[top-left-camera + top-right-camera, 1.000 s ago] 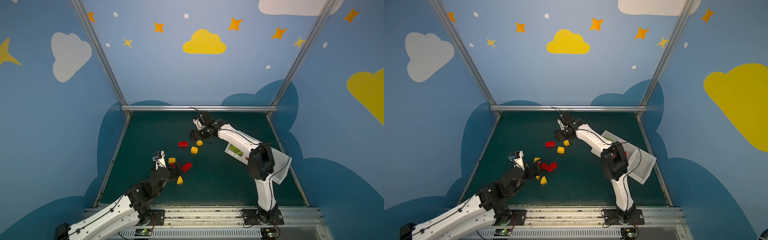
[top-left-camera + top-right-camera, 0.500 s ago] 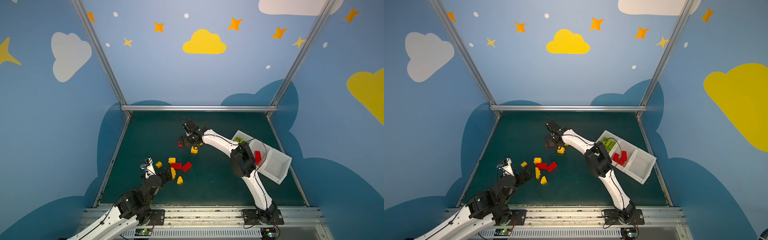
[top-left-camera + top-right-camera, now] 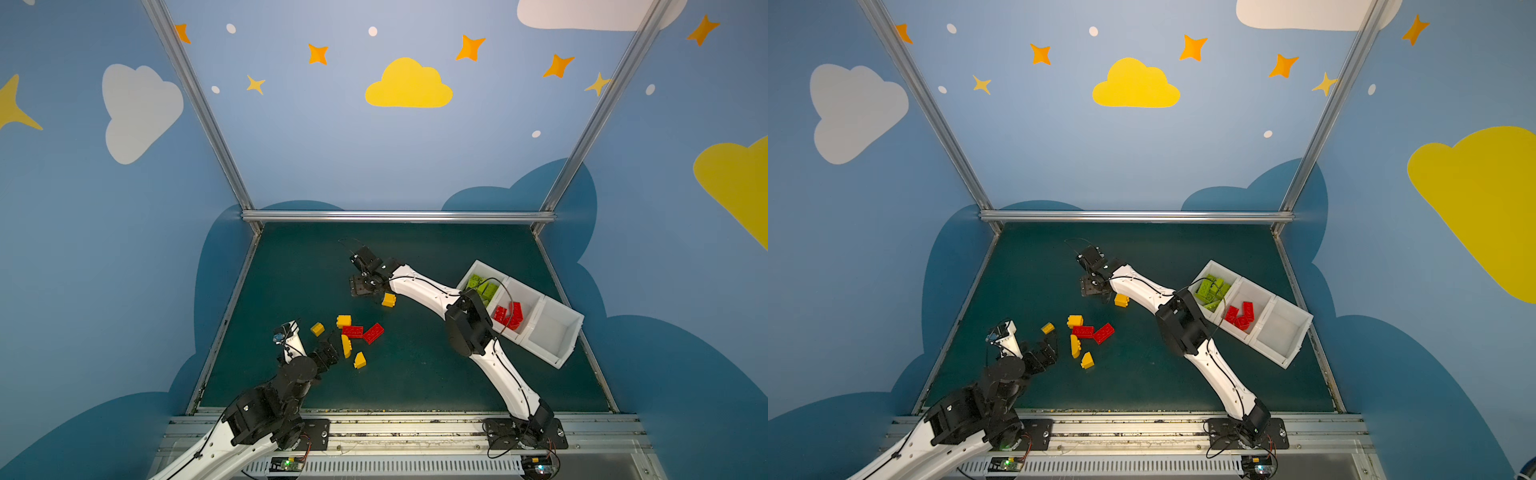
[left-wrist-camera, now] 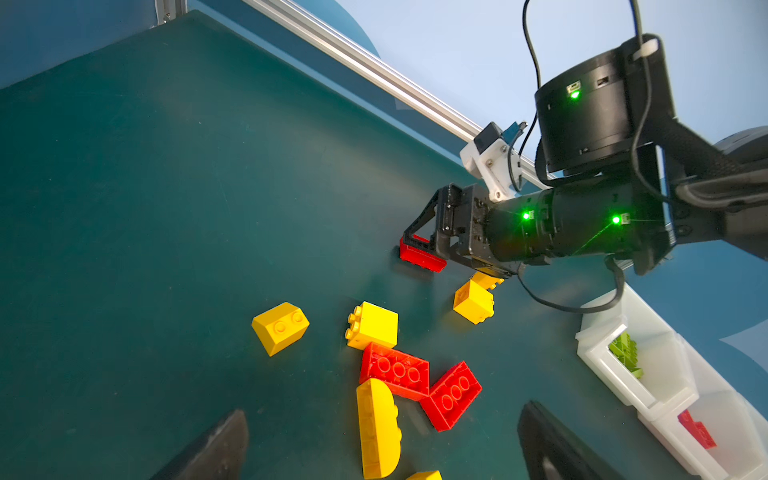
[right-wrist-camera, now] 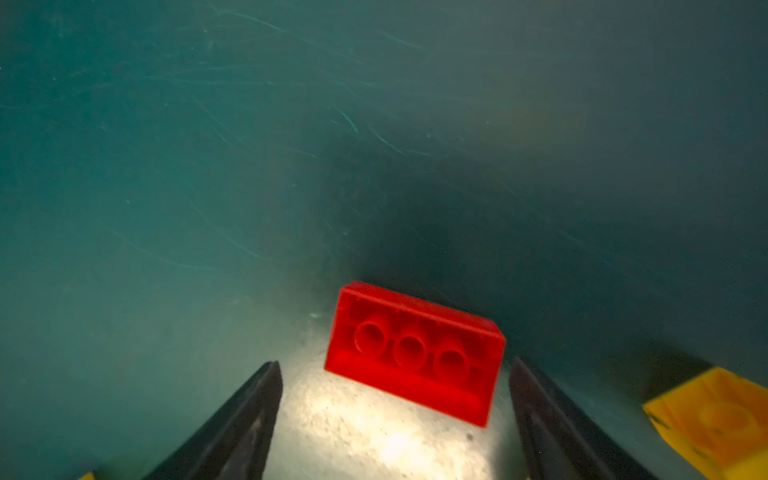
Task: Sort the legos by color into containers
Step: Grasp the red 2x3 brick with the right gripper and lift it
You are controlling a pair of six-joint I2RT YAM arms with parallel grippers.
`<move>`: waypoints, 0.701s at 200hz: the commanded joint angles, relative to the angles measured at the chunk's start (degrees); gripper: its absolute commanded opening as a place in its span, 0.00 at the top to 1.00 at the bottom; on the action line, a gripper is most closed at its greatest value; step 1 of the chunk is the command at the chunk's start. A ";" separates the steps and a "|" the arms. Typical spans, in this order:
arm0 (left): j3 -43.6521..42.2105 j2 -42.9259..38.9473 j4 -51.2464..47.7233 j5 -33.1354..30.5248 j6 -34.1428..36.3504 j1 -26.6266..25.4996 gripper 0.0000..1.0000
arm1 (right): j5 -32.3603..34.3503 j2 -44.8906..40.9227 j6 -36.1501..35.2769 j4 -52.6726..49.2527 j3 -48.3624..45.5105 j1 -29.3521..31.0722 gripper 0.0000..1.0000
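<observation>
Left wrist view, nearest first: left end effector (image 4: 380,415) low over the table (image 4: 124,208), fingers spread as wide as possible, nothing held, drawn back toward its base compared with a second ago. Close to the front edge in both top views, a yellow wedge (image 3: 360,360). Just ahead of the fingertips, a long yellow brick (image 4: 378,428) with a rounded back, uncovered by that retreat. At its far end a red brick (image 4: 395,372), corner to corner with a second red brick (image 4: 451,395). Against the first red one, a square yellow brick (image 4: 372,326). Off to the side and apart from the rest, a small sloped yellow brick (image 4: 280,328), also hidden a second ago.

Farther out: right end effector (image 5: 395,363), fingers well parted, down at the table astride a lone red brick (image 5: 415,353) with its hollow side toward the wrist camera, a gap on each side, not clamped. A second ago farther back and to the right, with that brick plain in the top views; now out of sight there beneath the wrist. Just beside it, another yellow brick (image 3: 389,299).

Far right: row of three white bins (image 3: 555,334), mostly hidden behind the right arm's elbow a second ago, now mostly clear of it in the top views. Green bricks (image 3: 481,286) in the farthest bin, red bricks (image 3: 508,315) in the middle one.
</observation>
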 commanded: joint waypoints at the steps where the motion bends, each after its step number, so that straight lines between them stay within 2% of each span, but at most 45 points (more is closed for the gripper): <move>1: -0.85 -1.14 -2.41 -0.86 -0.55 0.30 0.00 | 2.67 2.60 -0.04 -3.38 3.49 0.66 0.16; 52: -1.12 -2.47 -3.47 -0.69 -1.36 0.38 0.00 | 4.68 3.51 -1.12 -4.95 4.26 1.23 0.24; 96: -0.55 -2.48 -4.35 -0.26 -2.04 0.28 0.00 | 5.09 3.27 -1.73 -5.45 4.70 1.33 0.41; 140: -1.47 0.06 -0.47 2.72 -1.18 0.25 0.00 | 6.86 -2.22 -2.35 -5.55 0.67 1.40 0.45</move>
